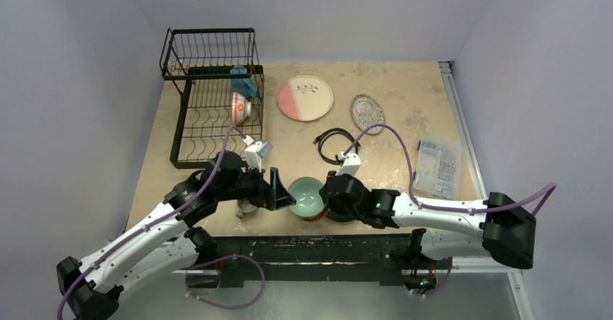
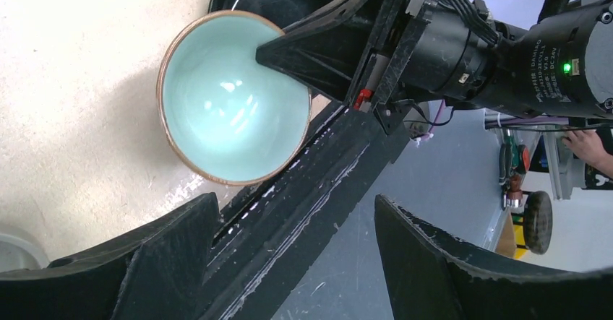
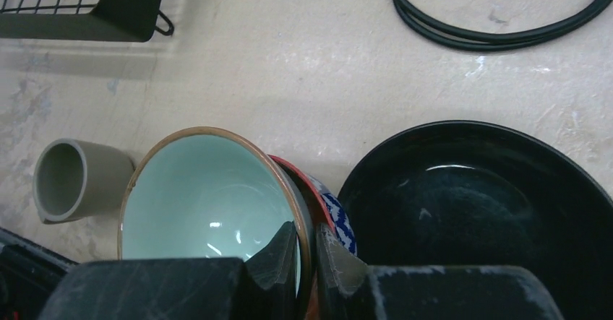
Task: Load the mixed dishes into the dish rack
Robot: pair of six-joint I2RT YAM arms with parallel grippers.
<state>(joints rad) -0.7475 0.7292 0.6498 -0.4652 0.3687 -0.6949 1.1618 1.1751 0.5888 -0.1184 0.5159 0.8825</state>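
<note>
Pinching mint-green bowl [image 3: 209, 197] rim, right tool [image 3: 307, 239]

Mint-green bowl [image 3: 209, 204], brown rim. Black plate [image 3: 470, 212], glossy. Small cup [image 3: 69, 179] grey. Large plate [image 1: 305, 97] half pink, half white, twig motif. Small plate [image 1: 367, 112] speckled grey. Rack [image 1: 209, 76] black wire. Bench [image 1: 419, 89] mottled beige.

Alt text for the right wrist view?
The right gripper pinches the rim of the mint-green bowl, over a red-rimmed bowl. A black plate lies right of it, a small grey cup left, a black coiled cable beyond.
</note>
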